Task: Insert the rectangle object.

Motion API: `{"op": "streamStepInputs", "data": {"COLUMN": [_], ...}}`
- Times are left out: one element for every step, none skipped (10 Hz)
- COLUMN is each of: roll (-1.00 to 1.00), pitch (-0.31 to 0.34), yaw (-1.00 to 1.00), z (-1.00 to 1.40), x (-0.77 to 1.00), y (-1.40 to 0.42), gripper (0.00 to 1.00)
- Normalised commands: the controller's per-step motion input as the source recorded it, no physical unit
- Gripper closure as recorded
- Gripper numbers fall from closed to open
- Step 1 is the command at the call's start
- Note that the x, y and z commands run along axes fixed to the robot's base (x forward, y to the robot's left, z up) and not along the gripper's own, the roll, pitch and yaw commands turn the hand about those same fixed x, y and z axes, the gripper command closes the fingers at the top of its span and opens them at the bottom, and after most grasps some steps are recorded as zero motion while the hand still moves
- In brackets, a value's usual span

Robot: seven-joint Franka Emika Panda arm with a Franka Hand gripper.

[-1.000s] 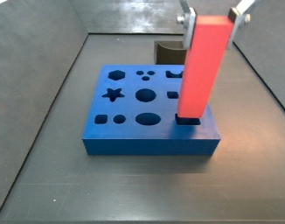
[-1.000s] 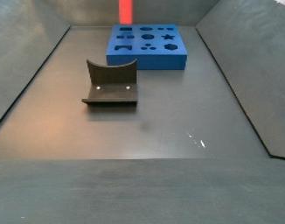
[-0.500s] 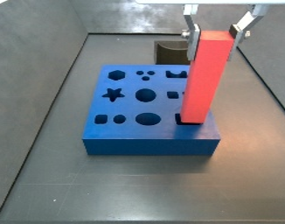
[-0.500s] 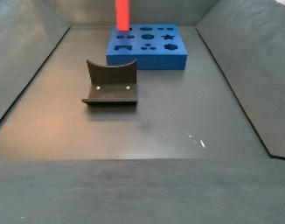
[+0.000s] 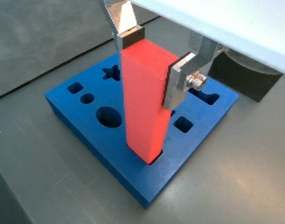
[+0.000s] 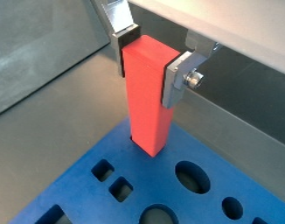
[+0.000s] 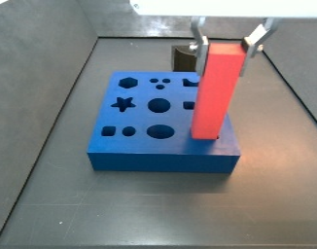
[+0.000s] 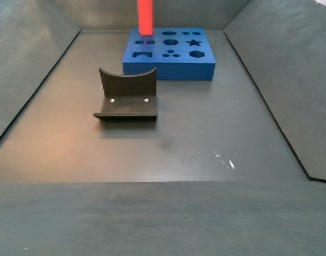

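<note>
The rectangle object [image 7: 220, 92] is a long red bar. It stands almost upright, leaning a little, with its lower end in the rectangular hole at a corner of the blue block [image 7: 148, 160]. Both wrist views show the bar [image 5: 145, 105] [image 6: 148, 96] rising from the block [image 5: 110, 149] [image 6: 145, 171]. My gripper [image 7: 228, 47] is at the bar's top end, with its jaws pressed against it on either side. The gripper also shows in both wrist views [image 5: 153, 70] [image 6: 149, 74]. In a side view only the bar [image 8: 144, 15], block and dark curved fixture show.
The dark curved fixture [image 8: 126, 95] stands on the floor in front of the block, and just behind the block in a side view [image 7: 188, 53]. It also shows in a wrist view [image 5: 244, 74]. Grey walls close the bin on the sides.
The bar has sunk lower into the block's hole. The fingers have moved down with it.
</note>
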Motion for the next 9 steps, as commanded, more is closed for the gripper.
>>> {"op": "streamStepInputs", "data": {"roll": [0.01,0.00,0.00,0.00,0.00,0.00,0.00,-0.05,0.00], "pitch": [-0.013,-0.021,-0.017,-0.016,-0.006,0.000,-0.004,-0.060,0.000], "yaw": [0.12,0.10,0.08,0.00,0.00,0.00,0.00,0.00,0.00], "z": [-0.27,-0.31,-0.33,-0.41,-0.46,-0.35,-0.37,-0.11,0.00], "x": [-0.07,-0.06,0.00,0.00,0.00,0.04,0.03,0.00,0.00], "y": [0.00,0.00,0.00,0.00,0.00,0.00,-0.01,0.00,0.00], "gripper": [1.00,1.00,1.00,1.00,1.00,1.00,1.00,1.00,1.00]}}
